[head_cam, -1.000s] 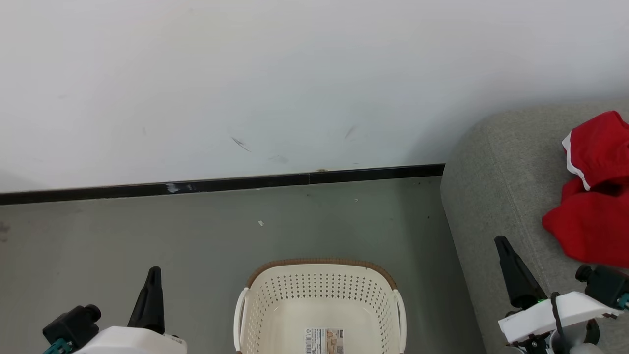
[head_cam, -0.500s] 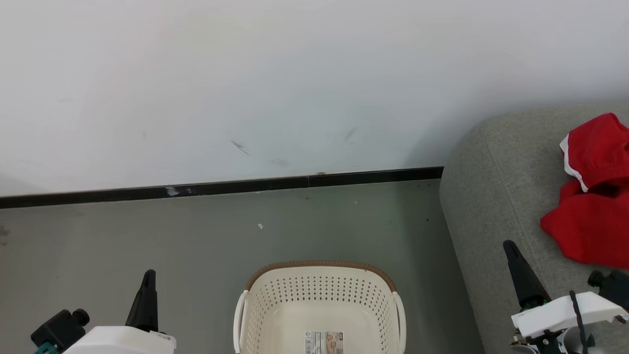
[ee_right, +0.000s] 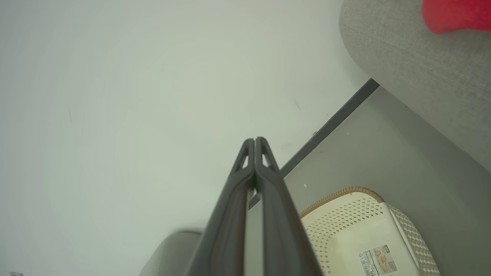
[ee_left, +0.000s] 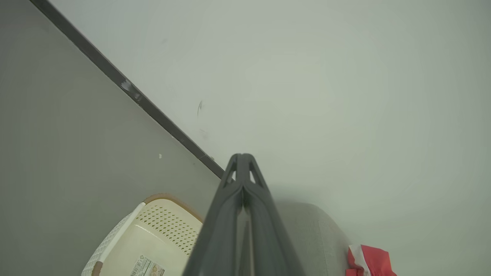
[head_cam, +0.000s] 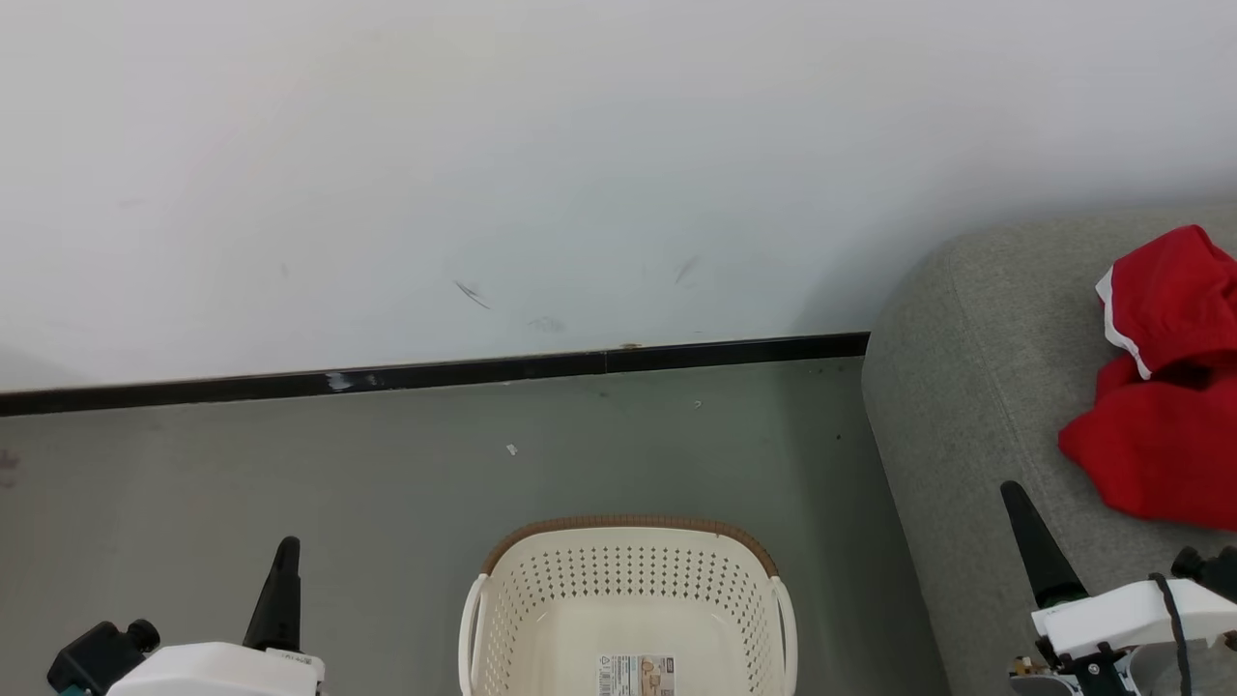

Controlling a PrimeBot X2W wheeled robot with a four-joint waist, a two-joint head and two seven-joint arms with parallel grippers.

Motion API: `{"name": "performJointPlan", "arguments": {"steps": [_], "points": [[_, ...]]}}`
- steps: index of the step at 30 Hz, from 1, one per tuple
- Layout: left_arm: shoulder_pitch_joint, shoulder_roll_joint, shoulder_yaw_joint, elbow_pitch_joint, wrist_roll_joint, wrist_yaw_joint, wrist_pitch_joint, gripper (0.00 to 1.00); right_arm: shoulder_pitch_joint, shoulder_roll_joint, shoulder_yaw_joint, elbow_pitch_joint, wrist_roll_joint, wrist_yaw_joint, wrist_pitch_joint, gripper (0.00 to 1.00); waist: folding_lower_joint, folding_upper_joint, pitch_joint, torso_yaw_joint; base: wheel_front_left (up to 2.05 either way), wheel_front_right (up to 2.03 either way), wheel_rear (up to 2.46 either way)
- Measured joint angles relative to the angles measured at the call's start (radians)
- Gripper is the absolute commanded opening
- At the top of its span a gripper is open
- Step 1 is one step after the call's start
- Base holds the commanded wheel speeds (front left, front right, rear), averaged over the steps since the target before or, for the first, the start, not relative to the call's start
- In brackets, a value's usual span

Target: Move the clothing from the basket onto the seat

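Red clothing with a white trim band lies crumpled on the grey-green seat at the right; a corner of it peeks into the left wrist view and the right wrist view. The cream basket with its brown rim stands on the floor at bottom centre, only a label inside. My left gripper is shut at the lower left, well left of the basket. Over the seat's front edge my right gripper is shut, holding nothing, short of the clothing.
A white wall with a black skirting strip runs behind the grey floor. The seat's rounded corner sits close to the basket's right side.
Both grippers have barely moved in the head view. The picture has shifted slightly, so the camera moved a little. Clothing and basket stay put.
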Motion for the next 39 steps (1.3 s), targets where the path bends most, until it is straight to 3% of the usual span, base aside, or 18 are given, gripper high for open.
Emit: {"name": "performJointPlan", "arguments": {"steps": [39], "points": [[-0.022, -0.016, 0.094, 0.040, -0.411, -0.078, 0.128, 0.00, -0.023, 0.012, -0.060, 0.060, 0.517, 0.000, 0.108, 0.00, -0.0020, 0.0000, -0.013, -0.006, 0.00, 0.00, 0.00]]}}
